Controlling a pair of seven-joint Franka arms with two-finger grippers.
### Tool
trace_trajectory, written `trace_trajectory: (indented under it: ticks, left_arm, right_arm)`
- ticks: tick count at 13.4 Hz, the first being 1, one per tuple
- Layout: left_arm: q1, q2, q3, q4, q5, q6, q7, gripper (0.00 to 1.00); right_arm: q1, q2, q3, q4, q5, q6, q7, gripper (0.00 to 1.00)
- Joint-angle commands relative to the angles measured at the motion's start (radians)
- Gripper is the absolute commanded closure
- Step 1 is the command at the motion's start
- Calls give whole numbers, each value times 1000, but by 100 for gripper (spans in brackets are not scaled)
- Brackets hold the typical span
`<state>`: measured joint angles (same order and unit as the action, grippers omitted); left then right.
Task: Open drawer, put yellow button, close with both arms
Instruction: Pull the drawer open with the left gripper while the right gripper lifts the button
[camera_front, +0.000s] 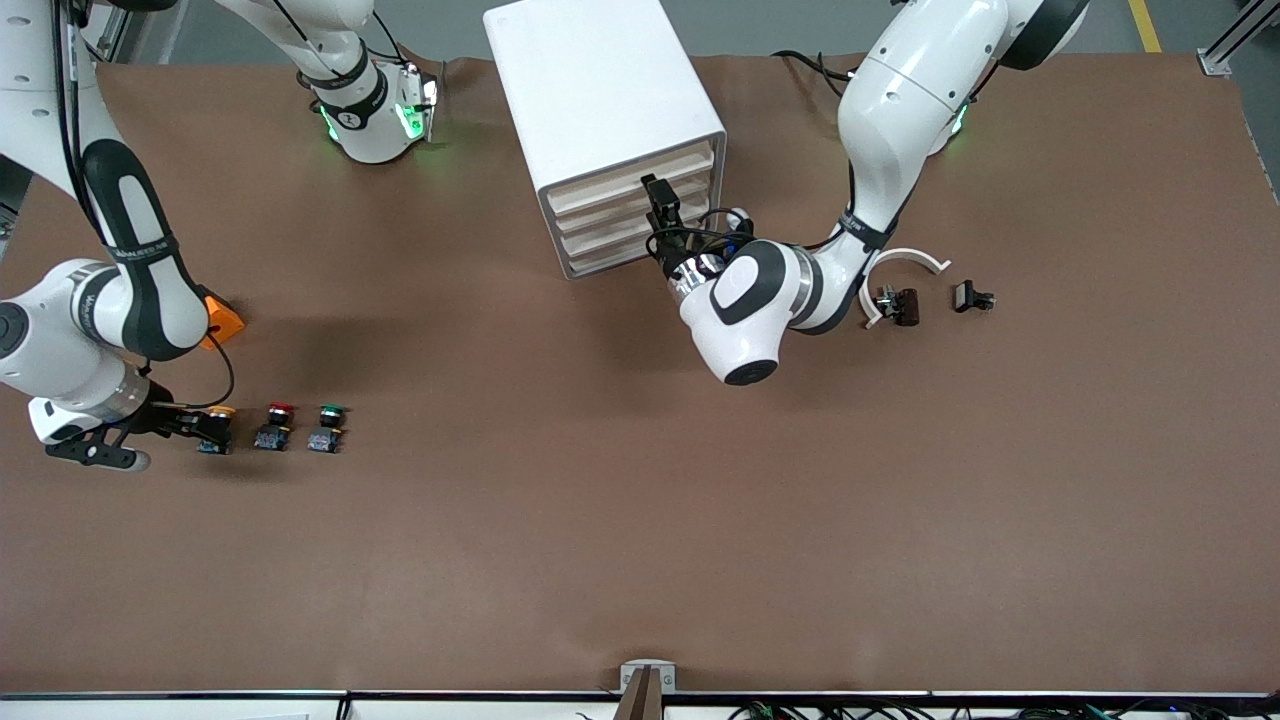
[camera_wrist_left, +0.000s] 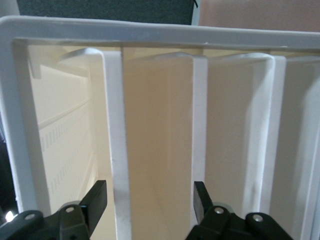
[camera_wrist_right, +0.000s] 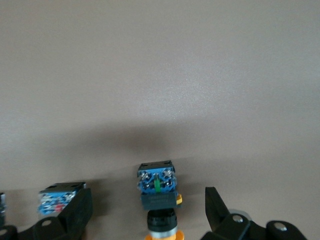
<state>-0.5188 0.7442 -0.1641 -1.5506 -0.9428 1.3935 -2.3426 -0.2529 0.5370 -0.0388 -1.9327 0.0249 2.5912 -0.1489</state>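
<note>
Brown tabletop is showing nothing finished: I'm resting the left gripper (camera_wrist_left: 150, 200), spread wide, at the drawer (camera_front: 632, 172) front, while the right gripper (camera_wrist_right: 148, 210), fingers apart, is straddling the yellow button (camera_front: 218, 428), ungrasped beside its red neighbour (camera_front: 274, 426).

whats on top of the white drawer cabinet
Nothing rests on the boxy white four-drawer cabinet: its top is bare in the front view. The left end effector is at its drawer fronts, not on top. The drawers' contents stay hidden.

glossy white arms (camera_front: 900, 110), matt brown table (camera_front: 640, 520), smooth plastic-looking white cabinet (camera_front: 600, 90).
</note>
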Motion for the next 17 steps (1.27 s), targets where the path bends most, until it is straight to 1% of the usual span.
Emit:
trace_trajectory:
  ticks: [1, 2, 5, 7, 8, 9, 10, 11, 12, 13, 17]
  left_arm:
    - [2, 7, 5, 21, -22, -40, -38, 28]
    - [-10, 7, 5, 21, -24, -45, -43, 30]
    - [-36, 9, 2, 21, -33, -45, -43, 56]
    - [-38, 9, 3, 21, -45, -45, -43, 90]
    - [-32, 7, 3, 23, -48, -45, -46, 100]
    - [-20, 0, 9, 24, -48, -45, -64, 100]
    - [3, -3, 12, 26, -50, -45, -76, 100]
    - [32, -3, 12, 41, -51, -45, -77, 100]
    - [55, 1, 12, 58, -53, -45, -73, 100]
    - [68, 3, 12, 63, -60, -44, -69, 100]
    - [158, 17, 17, 113, -65, -36, -38, 100]
  right_arm:
    - [-29, 55, 11, -3, 0, 78, -41, 0]
    - [-32, 66, 11, -12, 0, 104, -41, 0]
    - [-26, 72, 13, -26, 0, 118, -38, 0]
    - [-28, 72, 13, -25, 0, 110, -34, 0]
    - [-29, 72, 13, -25, 0, 104, -34, 0]
    - [-29, 72, 13, -25, 0, 104, -31, 0]
    - [-29, 70, 13, -25, 0, 102, -32, 22]
    - [-29, 70, 13, -22, 1, 83, -29, 36]
    - [-31, 69, 14, -14, 3, 42, -26, 81]
    - [-22, 67, 14, 4, 10, 0, -23, 100]
    - [-16, 63, 16, 99, 12, -192, 15, 100]
